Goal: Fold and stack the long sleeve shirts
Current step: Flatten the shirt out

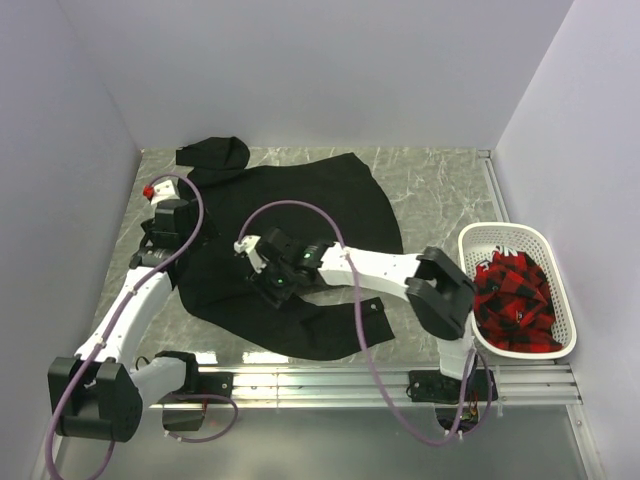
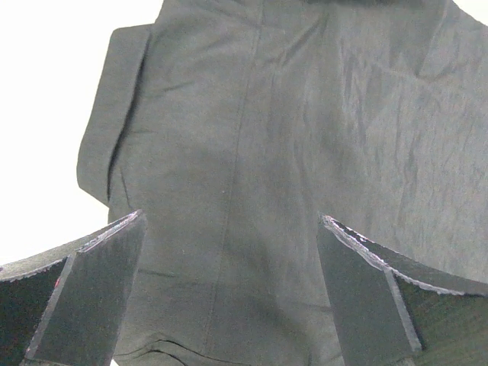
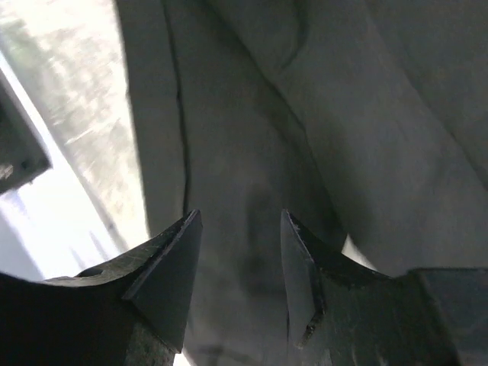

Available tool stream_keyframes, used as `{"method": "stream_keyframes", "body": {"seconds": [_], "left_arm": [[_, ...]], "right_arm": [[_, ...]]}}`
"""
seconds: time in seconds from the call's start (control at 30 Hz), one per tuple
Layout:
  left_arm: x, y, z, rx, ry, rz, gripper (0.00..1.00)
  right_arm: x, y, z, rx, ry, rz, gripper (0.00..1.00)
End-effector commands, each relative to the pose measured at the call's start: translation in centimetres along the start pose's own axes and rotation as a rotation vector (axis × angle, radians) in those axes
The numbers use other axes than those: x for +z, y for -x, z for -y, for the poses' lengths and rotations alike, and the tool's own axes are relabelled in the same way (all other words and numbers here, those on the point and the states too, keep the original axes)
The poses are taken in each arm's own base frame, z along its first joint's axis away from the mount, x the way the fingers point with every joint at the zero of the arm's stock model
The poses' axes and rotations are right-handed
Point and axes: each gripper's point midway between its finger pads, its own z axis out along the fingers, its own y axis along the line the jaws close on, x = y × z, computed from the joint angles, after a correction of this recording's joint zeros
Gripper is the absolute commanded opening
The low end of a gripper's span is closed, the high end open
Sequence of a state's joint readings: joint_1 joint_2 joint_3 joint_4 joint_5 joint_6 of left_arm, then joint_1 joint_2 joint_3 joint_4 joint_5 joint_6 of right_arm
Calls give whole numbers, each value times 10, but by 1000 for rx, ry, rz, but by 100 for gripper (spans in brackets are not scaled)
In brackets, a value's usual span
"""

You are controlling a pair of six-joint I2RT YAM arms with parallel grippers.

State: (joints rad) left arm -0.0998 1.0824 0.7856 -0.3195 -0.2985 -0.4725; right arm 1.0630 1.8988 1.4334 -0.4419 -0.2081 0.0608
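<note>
A black long sleeve shirt [image 1: 310, 210] lies spread over the marble table, one sleeve bunched at the back left [image 1: 215, 152]. My left gripper [image 1: 165, 222] hovers over the shirt's left edge. In the left wrist view it [image 2: 232, 219] is wide open, with black cloth [image 2: 252, 137] below it and nothing between the jaws. My right gripper [image 1: 258, 265] is low over the shirt's front middle. In the right wrist view it [image 3: 241, 215] is open, with a fold of the dark cloth [image 3: 252, 152] under the gap.
A white basket [image 1: 505, 228] at the right edge holds red and black plaid cloth [image 1: 515, 295]. Grey walls close in the left, back and right sides. A metal rail [image 1: 330, 380] runs along the near table edge.
</note>
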Motion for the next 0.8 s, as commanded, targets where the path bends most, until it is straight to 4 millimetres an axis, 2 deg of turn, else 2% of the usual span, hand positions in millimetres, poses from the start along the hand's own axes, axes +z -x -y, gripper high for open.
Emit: {"method": "stream_keyframes", "body": {"seconds": [0.0, 0.17, 0.23, 0.37, 0.43, 0.57, 0.77], "left_arm": [[-9, 25, 0, -42, 10, 93, 99], [-11, 27, -2, -46, 19, 103, 99], [-11, 27, -2, -46, 18, 105, 99], [-11, 28, -1, -44, 15, 103, 99], [-11, 29, 0, -47, 13, 105, 99], [-11, 28, 1, -47, 6, 102, 99], [-11, 27, 2, -46, 2, 99, 99]], "right_arm": [[21, 15, -8, -34, 43, 21, 53], [41, -7, -10, -31, 79, -65, 53], [42, -12, -14, -42, 108, -89, 52], [45, -39, -21, -54, 160, -200, 50], [46, -45, -21, -57, 176, -229, 49], [40, -62, -28, -55, 227, -313, 46], [24, -67, -47, -56, 340, -368, 40]]}}
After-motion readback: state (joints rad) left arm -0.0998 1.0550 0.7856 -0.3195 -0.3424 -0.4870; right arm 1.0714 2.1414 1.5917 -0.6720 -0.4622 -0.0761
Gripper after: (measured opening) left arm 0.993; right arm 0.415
